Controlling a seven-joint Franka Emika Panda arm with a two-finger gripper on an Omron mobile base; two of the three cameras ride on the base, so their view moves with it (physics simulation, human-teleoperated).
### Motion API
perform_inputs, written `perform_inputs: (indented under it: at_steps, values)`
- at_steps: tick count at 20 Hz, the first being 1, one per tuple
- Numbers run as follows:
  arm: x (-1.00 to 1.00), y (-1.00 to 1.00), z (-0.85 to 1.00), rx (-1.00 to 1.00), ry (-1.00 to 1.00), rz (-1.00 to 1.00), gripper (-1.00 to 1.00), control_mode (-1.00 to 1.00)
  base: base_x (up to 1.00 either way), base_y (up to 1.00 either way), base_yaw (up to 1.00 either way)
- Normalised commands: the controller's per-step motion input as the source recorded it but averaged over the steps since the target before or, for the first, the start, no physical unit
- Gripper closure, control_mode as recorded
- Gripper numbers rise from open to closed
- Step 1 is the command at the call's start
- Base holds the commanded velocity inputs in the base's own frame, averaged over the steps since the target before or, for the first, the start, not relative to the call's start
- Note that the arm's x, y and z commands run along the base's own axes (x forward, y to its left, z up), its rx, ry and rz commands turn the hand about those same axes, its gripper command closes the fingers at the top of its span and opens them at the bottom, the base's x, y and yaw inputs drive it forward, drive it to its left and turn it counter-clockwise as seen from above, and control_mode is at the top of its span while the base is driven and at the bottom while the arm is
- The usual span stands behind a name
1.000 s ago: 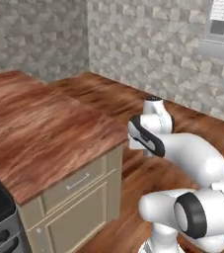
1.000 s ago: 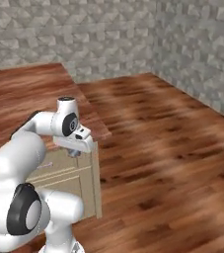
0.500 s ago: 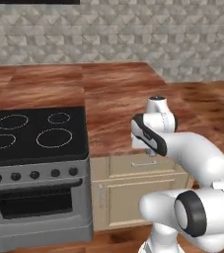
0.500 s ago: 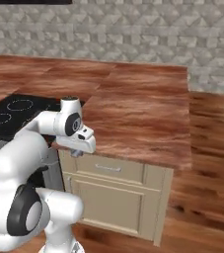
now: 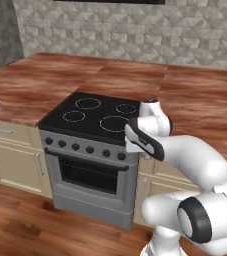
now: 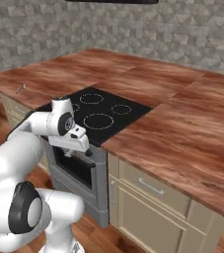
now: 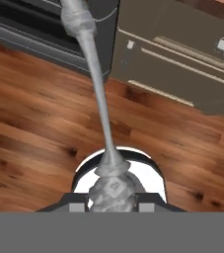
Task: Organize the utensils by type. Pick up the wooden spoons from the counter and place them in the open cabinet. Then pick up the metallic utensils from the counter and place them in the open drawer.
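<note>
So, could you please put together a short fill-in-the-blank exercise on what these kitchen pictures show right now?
1. The gripper is shut on a silver metal ____.
2. The stovetop carries ____ round burner rings.
3. The counter has a reddish-brown ____ grain top.
4. Below the held utensil in the hand view lies a wooden ____.

Missing words: utensil; four; wood; floor

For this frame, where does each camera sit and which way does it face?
Left base view: behind the arm's left, facing the stovetop and counter; arm rises lower right.
Right base view: behind its right, same stovetop and counter; arm lower left, gripper at the oven front.
Hand view: along the gripper, down at wood floor; a silver utensil is clamped.
</note>
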Motion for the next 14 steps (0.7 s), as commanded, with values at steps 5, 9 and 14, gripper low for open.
perform_inputs:
  at_steps: [5,9,14]
  values:
    - [0.0,0.0,0.0,0.0,0.0,0.0,1.0,1.0,-0.14,-0.78,0.1]
    - [0.0,0.0,0.0,0.0,0.0,0.0,1.0,1.0,-0.28,-0.83,0.01]
    - [0.0,0.0,0.0,0.0,0.0,0.0,1.0,1.0,-0.14,-0.89,0.0]
